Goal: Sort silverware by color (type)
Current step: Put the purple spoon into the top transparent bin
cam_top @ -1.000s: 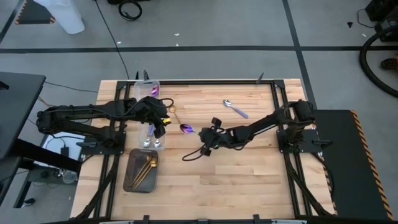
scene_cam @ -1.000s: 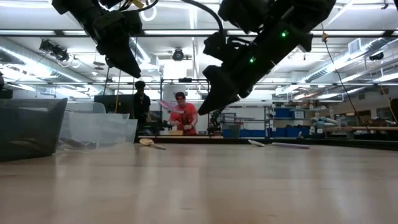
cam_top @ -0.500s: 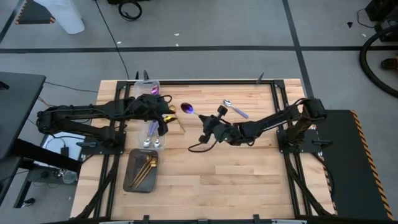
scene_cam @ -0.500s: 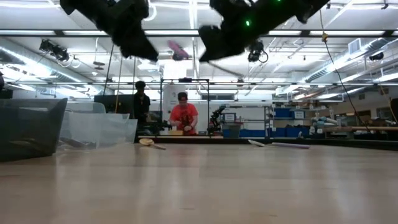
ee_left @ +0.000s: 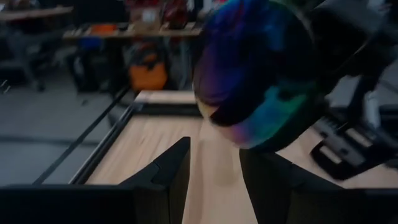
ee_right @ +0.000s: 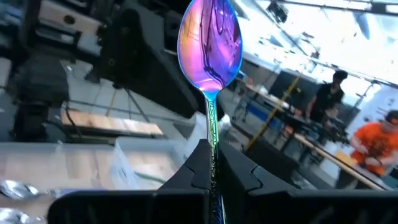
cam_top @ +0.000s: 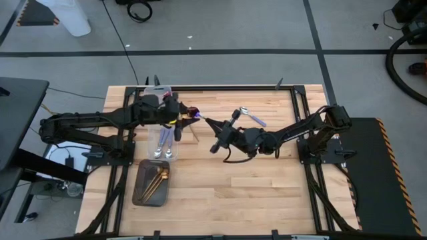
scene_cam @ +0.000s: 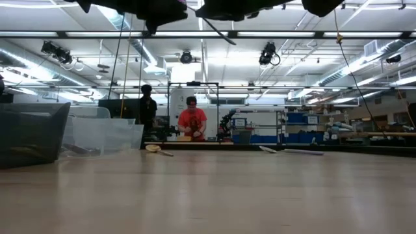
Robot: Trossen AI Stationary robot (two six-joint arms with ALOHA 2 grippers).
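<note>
My right gripper (cam_top: 216, 128) is shut on an iridescent purple spoon (ee_right: 210, 43) and holds it in the air above the table's far half, just left of centre. The spoon's bowl (cam_top: 195, 115) points at my left gripper (cam_top: 179, 118). In the left wrist view the bowl (ee_left: 255, 74) hangs just in front of and above my left gripper's open fingers (ee_left: 214, 177); I cannot tell whether they touch it. A blue-handled silver spoon (cam_top: 252, 117) and a gold spoon (scene_cam: 156, 149) lie flat on the table. My right gripper pinches the spoon's slim handle (ee_right: 211, 140) between its two fingers. The fingers run about level, coming from the table's right, and lie along the handle. The spoon is lifted clear of the table and sticks out past the fingertips, bowl end foremost.
A clear bin (cam_top: 160, 95) stands at the far left edge. Nearer, a second clear bin (cam_top: 163, 147) holds silver-bowled spoons, and a dark tray (cam_top: 151, 183) holds gold ones. Bare wood lies at the centre and near right. People stand in the room beyond the table.
My right gripper has risen and tipped from pointing down to about level, lifting the purple spoon clear of the table and swinging its bowl toward my left gripper. My left gripper has risen a little and tipped up from pointing down to about level, toward the spoon.
</note>
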